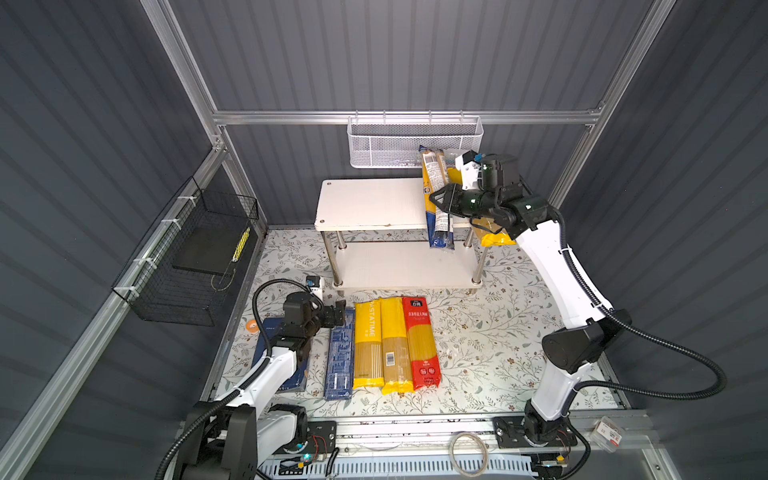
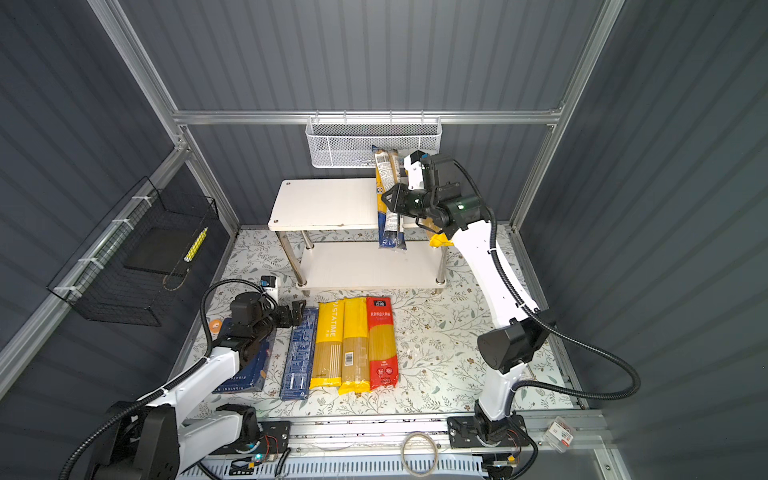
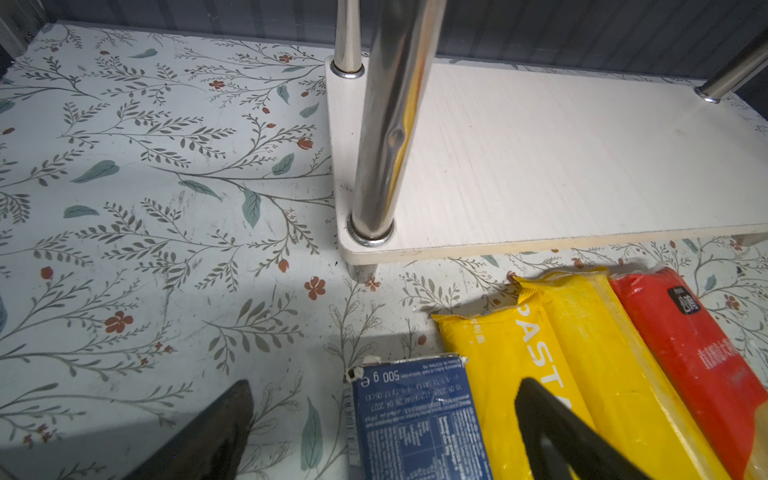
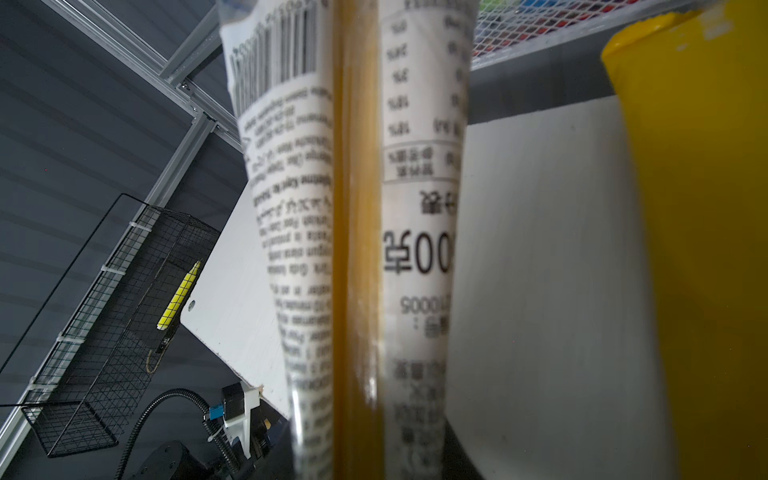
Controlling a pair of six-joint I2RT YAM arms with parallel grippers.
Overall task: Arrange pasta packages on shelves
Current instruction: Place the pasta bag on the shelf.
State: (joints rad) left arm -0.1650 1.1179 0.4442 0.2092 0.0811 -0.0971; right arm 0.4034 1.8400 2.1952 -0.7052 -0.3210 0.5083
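Note:
My right gripper (image 1: pixel 439 204) is shut on a clear and dark-blue spaghetti pack (image 1: pixel 432 170), held tilted over the right end of the shelves' top board (image 1: pixel 370 203). The pack's dark lower end hangs past the board's front edge, and its label (image 4: pixel 357 208) fills the right wrist view. A yellow bag (image 1: pixel 496 239) lies on that board's right end, mostly under the arm. The lower board (image 1: pixel 399 266) is bare. In front of it on the floor lie a narrow dark-blue box (image 1: pixel 340 357), two yellow bags (image 1: pixel 368 345) and a red pack (image 1: pixel 422 340). My left gripper (image 3: pixel 384 382) is open over the narrow box's far end. My left arm partly covers a wider blue box (image 2: pixel 245 374).
A white mesh basket (image 1: pixel 415 141) hangs on the back rail just behind the held pack. A black wire basket (image 1: pixel 187 257) is fixed to the left wall. An orange tape roll (image 1: pixel 252 326) lies by the left arm. Chrome legs (image 3: pixel 382 124) stand close ahead of the left gripper.

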